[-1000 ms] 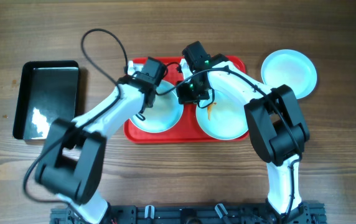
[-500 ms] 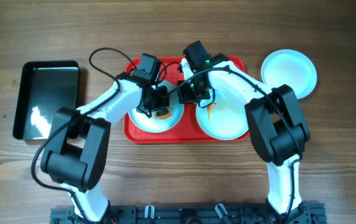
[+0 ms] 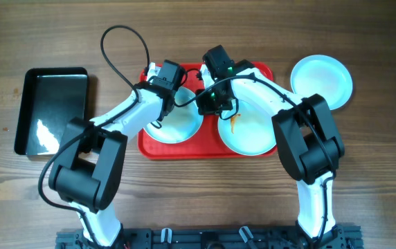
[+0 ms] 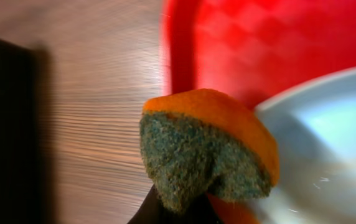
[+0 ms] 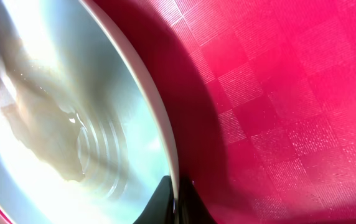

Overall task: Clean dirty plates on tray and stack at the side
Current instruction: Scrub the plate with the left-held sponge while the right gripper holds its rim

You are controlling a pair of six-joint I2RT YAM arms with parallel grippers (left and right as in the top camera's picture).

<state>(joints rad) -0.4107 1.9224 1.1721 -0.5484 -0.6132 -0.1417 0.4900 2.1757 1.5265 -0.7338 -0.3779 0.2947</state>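
The left claw clamps an orange sponge at the left rim of the tray, left plate just right of it. The right claw pinches shut on the rim of the smeared plate, mid-tray. Bare table lies left, towards the black tray.

There's the sponge in the left hand: bright orange back, dark grey-green speckled scrub face. Just past it the tray glows red, and by the right hand that red carries a fine embossed checker pattern. The smeared plate there is glossy mint-white with a watery, pale brownish smear. Well out to the left hand's left, a shiny black tray on the brown wood-grain tabletop.
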